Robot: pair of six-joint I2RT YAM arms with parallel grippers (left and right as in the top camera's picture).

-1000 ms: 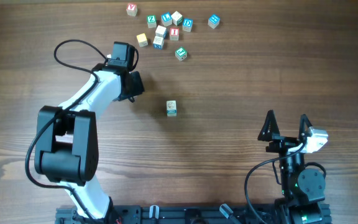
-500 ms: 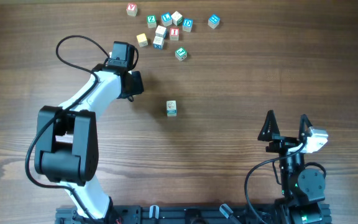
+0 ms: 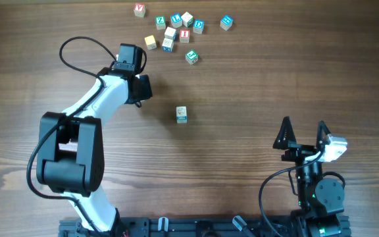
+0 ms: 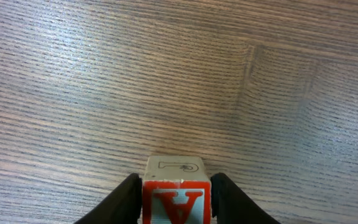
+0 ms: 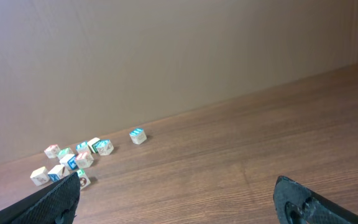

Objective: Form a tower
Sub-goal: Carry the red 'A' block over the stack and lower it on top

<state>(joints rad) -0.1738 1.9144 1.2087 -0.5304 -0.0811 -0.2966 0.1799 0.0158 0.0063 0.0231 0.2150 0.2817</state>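
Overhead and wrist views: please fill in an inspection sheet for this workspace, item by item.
Surface: brown wood-grain table; no spills or marks seen.
Job's things: small wooden cube stack stands alone mid-table; its height cannot be told from above.
Clutter: loose letter cubes clustered near the far edge.
Grippers: left gripper shut on a wooden cube with a red letter A, off to the side of the stack; right gripper open and empty, near its own base.
Cables: black cable loop arches over the left arm; second black cable curves by the right arm's base.
Surroundings: plain tan wall behind the table.
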